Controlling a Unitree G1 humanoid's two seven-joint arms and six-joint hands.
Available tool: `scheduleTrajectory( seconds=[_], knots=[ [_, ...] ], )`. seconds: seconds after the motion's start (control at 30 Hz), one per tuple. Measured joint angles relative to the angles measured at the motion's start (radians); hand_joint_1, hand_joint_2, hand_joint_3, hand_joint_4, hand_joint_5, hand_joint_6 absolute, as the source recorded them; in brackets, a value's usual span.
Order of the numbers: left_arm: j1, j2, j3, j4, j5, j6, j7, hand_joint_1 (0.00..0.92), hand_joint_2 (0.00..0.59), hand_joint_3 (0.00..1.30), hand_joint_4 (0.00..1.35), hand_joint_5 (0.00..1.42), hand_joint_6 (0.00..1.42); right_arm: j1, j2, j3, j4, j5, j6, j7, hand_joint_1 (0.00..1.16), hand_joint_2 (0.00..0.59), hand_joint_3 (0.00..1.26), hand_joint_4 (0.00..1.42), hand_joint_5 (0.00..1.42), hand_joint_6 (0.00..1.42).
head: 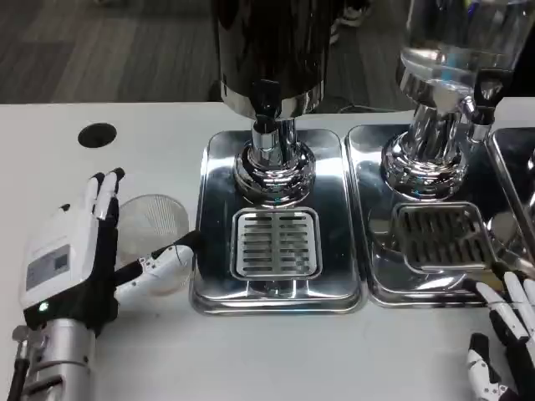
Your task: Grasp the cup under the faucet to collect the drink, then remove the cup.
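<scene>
Left robot hand (71, 255): nearest the camera at the lower left, on its silver forearm, white back up; fingers reach up along the left side of the cup while the thumb stretches right across its lower edge. Whether it truly grips the cup or only brackets it, I cannot tell.
Cup (159, 238): clear ribbed plastic, on the white surface (251, 359) just left of the left drip tray, between that hand's fingers and thumb, well apart from the faucet.
Right robot hand (506, 334): lower right corner, fingers spread and released, nothing in them, tips at the front edge of the right tray.
Left drip tray (217, 209): shiny steel, with a slotted grate (276, 242) in its front half.
Left dispenser (267, 50): dark body on a chrome pedestal at the back of that tray.
Faucet (266, 104): black, at the dispenser's front, hanging behind the grate.
Right drip tray (368, 167): beside the first, edges nearly touching, carrying a second dispenser (451, 42) with a clear tank.
Round black hole (97, 134): in the surface, far left.
</scene>
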Motion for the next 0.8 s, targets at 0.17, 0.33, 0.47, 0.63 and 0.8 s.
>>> scheduleTrajectory(
  seconds=[0.17, 0.33, 0.47, 0.63, 0.8],
  knots=[
    [-0.014, 0.0, -0.004, 0.051, -0.002, 0.008, 0.0, 0.0, 0.009, 0.07, 0.0, 0.14, 0.14, 0.004, 0.0, -0.004, 0.01, 0.006, -0.006, 0.0, 0.13, 0.555, 0.19, 0.0, 0.0, 0.01],
    [-0.03, -0.001, -0.006, 0.072, -0.004, 0.008, 0.001, 0.0, 0.018, 0.1, 0.0, 0.22, 0.23, 0.004, 0.0, -0.004, 0.018, 0.013, -0.016, 0.0, 0.14, 0.555, 0.19, 0.0, 0.0, 0.01],
    [-0.038, -0.004, -0.007, 0.083, -0.005, 0.008, 0.007, 0.014, 0.029, 0.11, 0.04, 0.3, 0.33, 0.004, 0.0, -0.004, 0.027, 0.017, -0.021, 0.0, 0.14, 0.555, 0.2, 0.0, 0.0, 0.02],
    [-0.063, -0.006, -0.015, 0.105, -0.005, 0.009, 0.008, 0.071, 0.046, 0.17, 0.12, 0.44, 0.5, 0.004, 0.0, -0.004, 0.032, 0.02, -0.029, 0.0, 0.14, 0.555, 0.22, 0.0, 0.0, 0.03],
    [-0.08, -0.01, -0.026, 0.119, -0.006, 0.01, 0.012, 0.191, 0.074, 0.33, 0.29, 0.68, 0.87, 0.005, 0.0, -0.006, 0.048, 0.024, -0.048, -0.005, 0.14, 0.555, 0.24, 0.0, 0.0, 0.04]
  ],
)
